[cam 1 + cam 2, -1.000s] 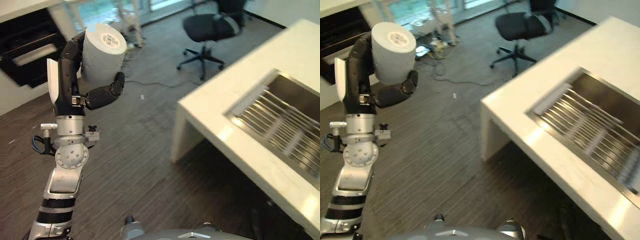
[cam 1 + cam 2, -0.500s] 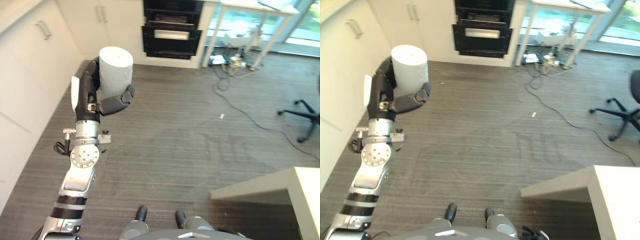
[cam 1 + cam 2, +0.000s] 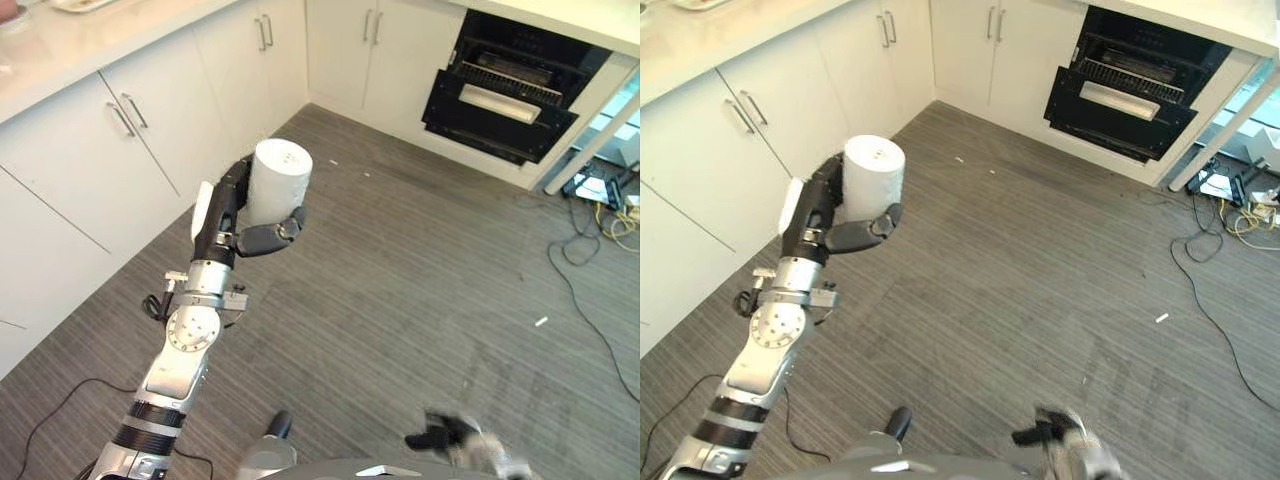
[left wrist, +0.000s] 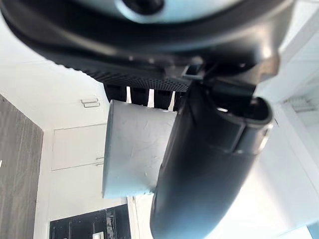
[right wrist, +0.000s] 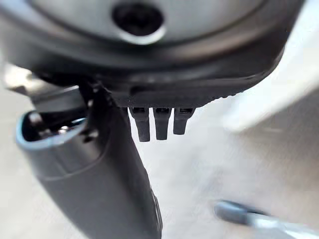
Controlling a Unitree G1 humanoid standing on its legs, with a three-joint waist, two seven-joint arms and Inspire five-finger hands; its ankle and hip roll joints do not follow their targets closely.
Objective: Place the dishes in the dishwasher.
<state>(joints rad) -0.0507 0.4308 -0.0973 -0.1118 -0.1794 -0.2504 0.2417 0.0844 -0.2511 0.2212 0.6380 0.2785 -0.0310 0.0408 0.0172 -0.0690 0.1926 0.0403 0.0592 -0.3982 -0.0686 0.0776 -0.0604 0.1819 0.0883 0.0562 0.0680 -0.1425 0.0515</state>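
the left hand (image 3: 240, 225) was clamped round an upright white paper roll; the open black appliance (image 3: 505, 95) lay well apart, ahead to the right; the right hand (image 5: 119, 164) hung slack, holding nothing.

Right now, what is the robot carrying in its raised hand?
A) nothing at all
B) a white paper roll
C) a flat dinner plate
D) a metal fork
B: the left hand is curled round a white paper roll, held upright above the grey floor, and the left wrist view shows the same roll between fingers and thumb.
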